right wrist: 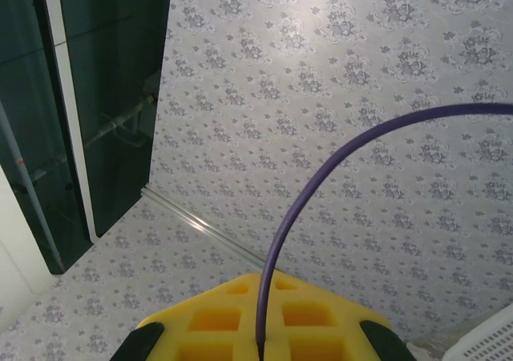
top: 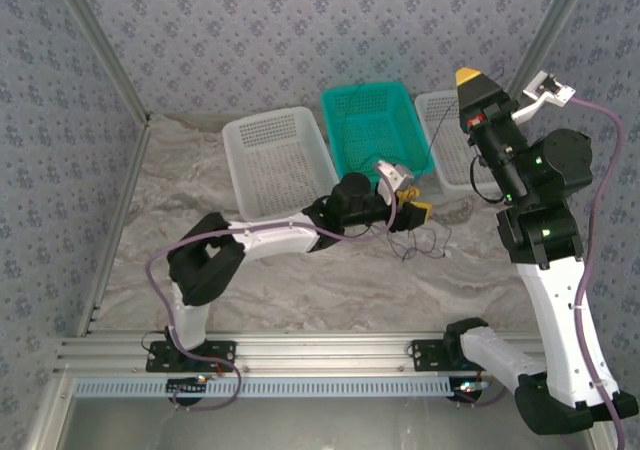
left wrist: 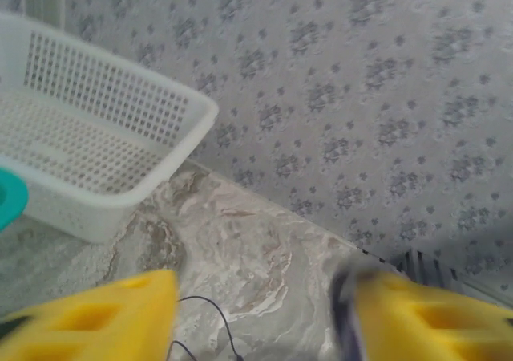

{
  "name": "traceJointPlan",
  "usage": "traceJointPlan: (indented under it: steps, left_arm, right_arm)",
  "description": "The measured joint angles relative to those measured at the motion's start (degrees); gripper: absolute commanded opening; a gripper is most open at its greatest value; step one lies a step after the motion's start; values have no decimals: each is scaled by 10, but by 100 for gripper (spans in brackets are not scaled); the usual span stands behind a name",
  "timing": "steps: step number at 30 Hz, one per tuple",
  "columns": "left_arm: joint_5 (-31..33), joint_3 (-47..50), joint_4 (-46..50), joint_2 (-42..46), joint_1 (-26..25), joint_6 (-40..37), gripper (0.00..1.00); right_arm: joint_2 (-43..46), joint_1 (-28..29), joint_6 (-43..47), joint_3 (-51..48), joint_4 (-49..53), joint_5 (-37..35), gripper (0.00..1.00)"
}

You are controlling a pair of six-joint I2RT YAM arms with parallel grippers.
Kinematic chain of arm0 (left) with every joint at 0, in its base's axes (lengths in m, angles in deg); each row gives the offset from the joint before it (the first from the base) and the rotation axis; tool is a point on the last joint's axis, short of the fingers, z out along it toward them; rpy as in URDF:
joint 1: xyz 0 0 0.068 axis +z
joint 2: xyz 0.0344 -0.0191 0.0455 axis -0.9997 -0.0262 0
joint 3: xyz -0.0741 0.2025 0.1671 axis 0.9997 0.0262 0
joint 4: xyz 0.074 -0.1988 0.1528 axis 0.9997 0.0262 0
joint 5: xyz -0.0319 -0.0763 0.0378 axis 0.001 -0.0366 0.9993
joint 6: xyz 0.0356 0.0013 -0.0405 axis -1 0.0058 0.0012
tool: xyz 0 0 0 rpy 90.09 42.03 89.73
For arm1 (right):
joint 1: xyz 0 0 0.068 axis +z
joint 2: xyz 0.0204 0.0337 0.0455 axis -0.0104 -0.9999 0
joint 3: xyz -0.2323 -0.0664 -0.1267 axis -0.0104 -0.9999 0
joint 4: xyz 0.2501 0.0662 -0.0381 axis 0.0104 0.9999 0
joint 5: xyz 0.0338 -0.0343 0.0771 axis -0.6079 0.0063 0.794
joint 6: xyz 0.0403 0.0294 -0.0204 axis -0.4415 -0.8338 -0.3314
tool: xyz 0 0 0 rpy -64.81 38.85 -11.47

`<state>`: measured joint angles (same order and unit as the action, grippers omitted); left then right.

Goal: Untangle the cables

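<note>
Grey-blue flowered wallpaper (top: 300, 30) closes in three sides of a marbled, cream-and-grey tabletop (top: 300, 280), with a ribbed aluminium rail (top: 320, 355) along the near edge.

The white left arm (top: 260, 240) lies low and stretched across the middle of the table. The right arm (top: 545, 230) stands tall and hides part of the far-right basket, and a thick purple robot lead (top: 600, 220) loops down beside it.

Three perforated plastic baskets sit along the back: a white one (top: 275, 160), a teal one (top: 375, 125) and another white one (top: 440, 135), close together.

The left gripper (top: 410, 202) hovers just in front of the teal basket. Its yellow fingers (left wrist: 88, 317) are spread apart with nothing between them.

The right gripper (top: 468, 75) is raised high with its fingers pressed together. A fine strand climbs towards its tip, but I cannot tell whether it is pinched.

The cables (top: 425, 245), hair-thin dark wires, lie in a loose squiggle on the marble just near of the left gripper. They run mostly side to side, and one dark loop (left wrist: 210, 317) shows on the table under that gripper.
</note>
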<state>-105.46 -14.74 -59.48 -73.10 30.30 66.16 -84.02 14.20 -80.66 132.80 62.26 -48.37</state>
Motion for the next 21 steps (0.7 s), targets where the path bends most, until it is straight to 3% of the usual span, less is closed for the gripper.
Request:
traceJointPlan:
  steps: [3,8,12,19,21]
  left_arm:
    - [7,-7,2,-17,1,12,21]
    - [16,12,-18,-16,0,20,20]
    - [26,85,-38,-15,0,32,19]
    - [54,208,-56,-12,0,58,0]
    - [63,228,-59,-5,0,60,0]
  right_arm:
    - [0,1,2,0,0,-7,0]
    - [-3,-7,11,18,20,-29,0]
    - [-14,-42,19,68,47,-43,0]
    - [-34,-120,15,135,67,-43,0]
    - [-40,-136,11,144,71,-43,0]
